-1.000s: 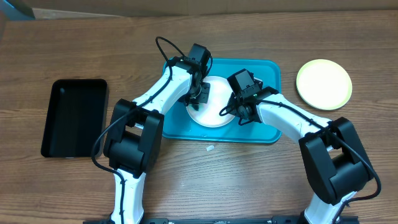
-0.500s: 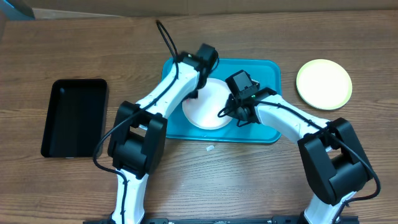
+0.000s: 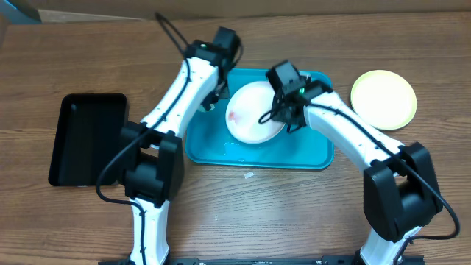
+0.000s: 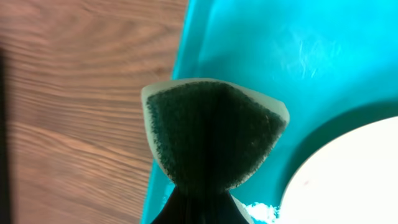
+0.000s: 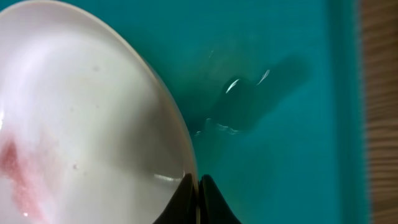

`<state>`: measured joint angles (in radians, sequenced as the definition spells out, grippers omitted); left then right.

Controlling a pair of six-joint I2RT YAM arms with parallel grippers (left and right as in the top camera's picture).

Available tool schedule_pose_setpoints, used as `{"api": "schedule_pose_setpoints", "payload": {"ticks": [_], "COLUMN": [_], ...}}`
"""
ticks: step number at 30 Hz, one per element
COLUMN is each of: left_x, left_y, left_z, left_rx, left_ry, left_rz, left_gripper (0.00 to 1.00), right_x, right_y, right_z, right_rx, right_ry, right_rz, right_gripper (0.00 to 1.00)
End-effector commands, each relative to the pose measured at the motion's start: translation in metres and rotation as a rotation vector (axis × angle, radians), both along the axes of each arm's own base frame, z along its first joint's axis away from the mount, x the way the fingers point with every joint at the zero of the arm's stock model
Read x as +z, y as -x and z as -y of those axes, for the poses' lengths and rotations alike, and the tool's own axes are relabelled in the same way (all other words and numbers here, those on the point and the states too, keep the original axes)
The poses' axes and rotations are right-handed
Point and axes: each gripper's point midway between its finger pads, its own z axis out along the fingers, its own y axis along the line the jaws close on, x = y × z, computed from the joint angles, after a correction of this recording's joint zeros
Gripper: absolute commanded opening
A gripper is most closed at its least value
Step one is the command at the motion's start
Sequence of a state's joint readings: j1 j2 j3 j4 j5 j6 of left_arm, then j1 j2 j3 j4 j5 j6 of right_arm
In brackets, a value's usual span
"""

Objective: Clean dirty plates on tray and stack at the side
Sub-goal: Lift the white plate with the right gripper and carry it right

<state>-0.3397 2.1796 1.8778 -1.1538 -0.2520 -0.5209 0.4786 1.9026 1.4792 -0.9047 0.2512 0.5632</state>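
The tray [image 3: 294,151] is turquoise. The white plate [image 3: 250,110] carries a pinkish-red smear [image 5: 15,180]. The second plate [image 3: 383,99] is pale yellow-green. The sponge [image 4: 214,134] is dark green with a cream edge. The smaller tray [image 3: 88,140] is black, and the tabletop [image 3: 73,59] is brown wood grain.

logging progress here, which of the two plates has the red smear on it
The white plate over the turquoise tray, its rim pinched by the right gripper: a reddish smear marks it. The pale yellow-green plate on the table looks clean.
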Motion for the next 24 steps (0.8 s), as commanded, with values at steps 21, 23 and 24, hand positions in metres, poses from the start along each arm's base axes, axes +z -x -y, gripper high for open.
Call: {"api": "schedule_pose_setpoints", "payload": {"ticks": [21,23,24], "left_x": [-0.059,-0.059,-0.059], "left_y": [0.039,0.040,0.040], "left_z": [0.042,0.043,0.044], "left_rx": [-0.216,-0.221,-0.222], "left_ry": [0.367,0.366,0.366], "left_rz": [-0.183,-0.182,-0.184], "left_gripper": [0.04,0.04,0.04], "right_x": [0.271,0.272,0.272], "right_y": [0.008,0.011,0.011], "right_z": [0.058,0.051,0.048], "right_rx": [-0.025,0.003,0.015], "right_ry": [1.058,1.068,1.073], "right_rz": [0.525,0.528,0.527], "right_gripper": [0.04,0.04,0.04]}}
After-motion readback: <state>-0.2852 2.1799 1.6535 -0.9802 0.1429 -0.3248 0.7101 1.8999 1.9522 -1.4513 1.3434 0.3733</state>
